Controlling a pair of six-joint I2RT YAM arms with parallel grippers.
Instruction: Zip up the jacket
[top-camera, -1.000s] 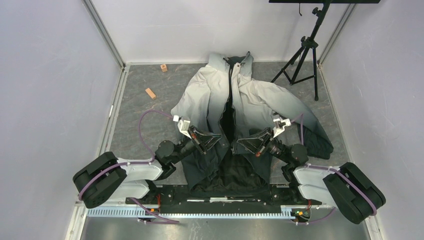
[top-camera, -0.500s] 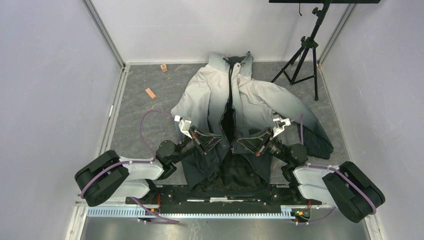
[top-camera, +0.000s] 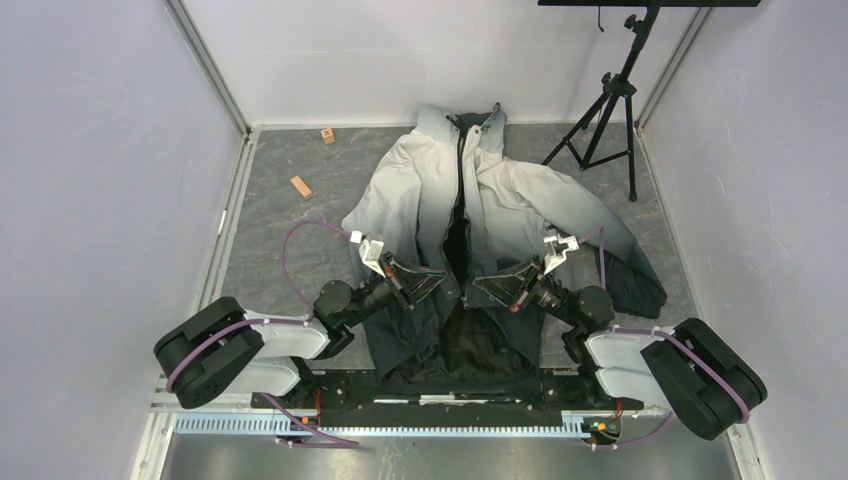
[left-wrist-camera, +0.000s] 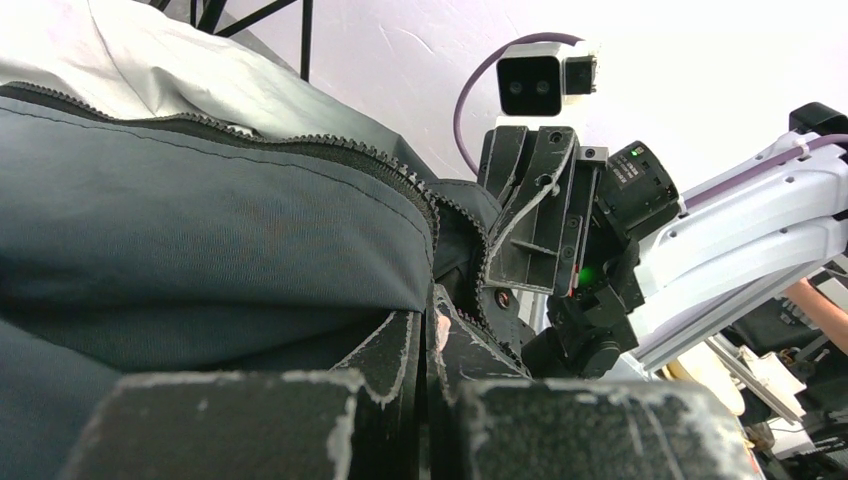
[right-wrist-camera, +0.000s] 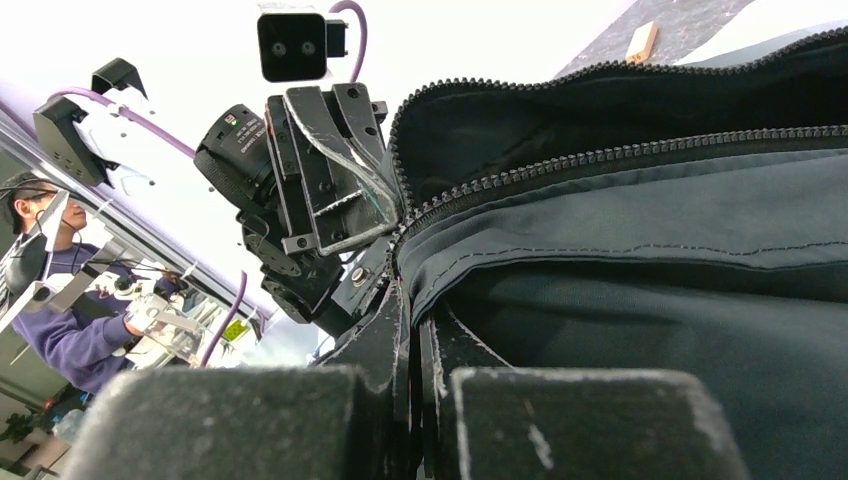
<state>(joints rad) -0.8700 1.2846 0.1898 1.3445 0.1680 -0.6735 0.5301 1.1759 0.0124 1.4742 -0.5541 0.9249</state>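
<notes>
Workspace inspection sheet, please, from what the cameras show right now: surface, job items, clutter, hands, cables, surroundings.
Surface: grey marbled table, its middle covered by the garment.
Job's things: jacket spread flat, collar at the far side; zipper teeth apart at the lower front, black lining showing.
Clutter: two wooden blocks at the far left, apart from the jacket.
Hands: left hand and right hand each shut on a front edge beside the teeth, facing each other.
Cables: purple cable loops off the left wrist over the table; another at the right wrist.
Surroundings: white walls; tripod at the far right corner; person in the right wrist view.
</notes>
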